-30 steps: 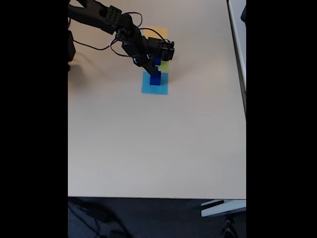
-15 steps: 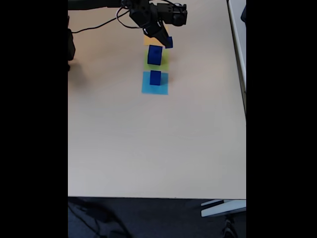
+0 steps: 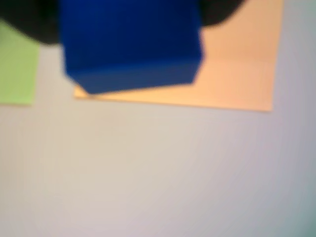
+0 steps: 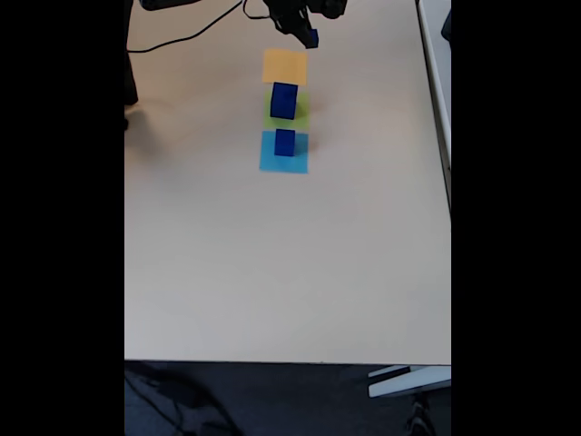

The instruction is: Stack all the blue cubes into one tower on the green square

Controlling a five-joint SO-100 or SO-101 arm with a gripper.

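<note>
At the top of the fixed view the claw (image 4: 307, 33) grips the small blue cube (image 4: 312, 38) above the surface (image 4: 272, 272). The large cube (image 4: 283, 100) stands on the green square (image 4: 300, 116), the medium cube (image 4: 285, 143) on the light-blue square (image 4: 272, 163) below.

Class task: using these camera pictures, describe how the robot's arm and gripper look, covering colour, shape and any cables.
In the fixed view the gripper and the little of the arm seen at the top edge are black and blocky. A thin black cable trails in a curve from it across the beige table. In the wrist view the gripper parts are only dark, blurred shapes at the top edge. No markings can be made out.
</note>
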